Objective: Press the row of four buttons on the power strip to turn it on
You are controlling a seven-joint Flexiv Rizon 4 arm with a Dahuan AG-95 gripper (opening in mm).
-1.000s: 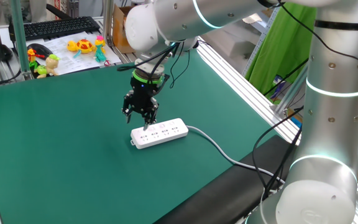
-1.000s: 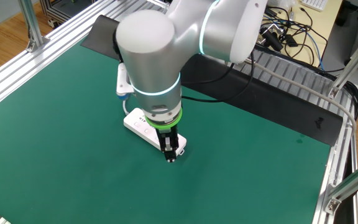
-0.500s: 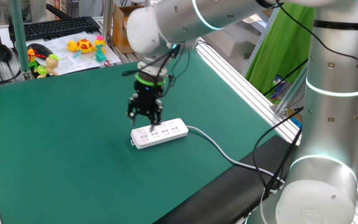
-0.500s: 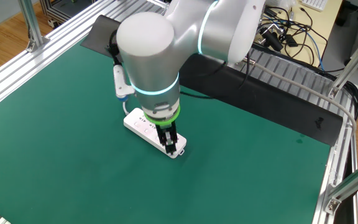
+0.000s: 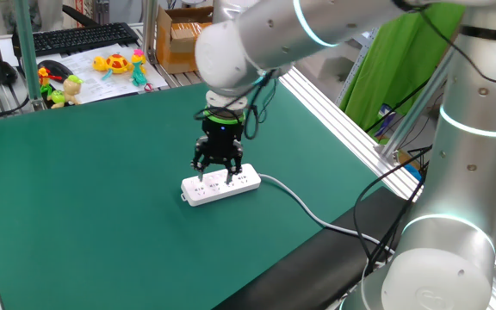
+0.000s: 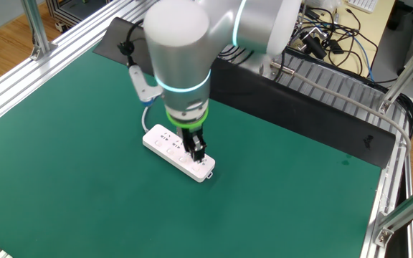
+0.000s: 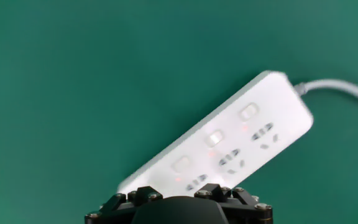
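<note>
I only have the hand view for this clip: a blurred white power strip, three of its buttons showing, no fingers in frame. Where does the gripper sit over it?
Observer: One fixed view shows the gripper low over the middle of the long white plastic power strip, pointing down at its top face.
Operator: Is it touching?
Observer: I cannot tell. In the other fixed view the black fingertips overlap the strip's top face, but contact is not clear.
Operator: Where does the cable go once it leaves my frame?
Observer: The whitish-grey cable curves from the strip's end across the green mat towards the black edge by the arm's base.
</note>
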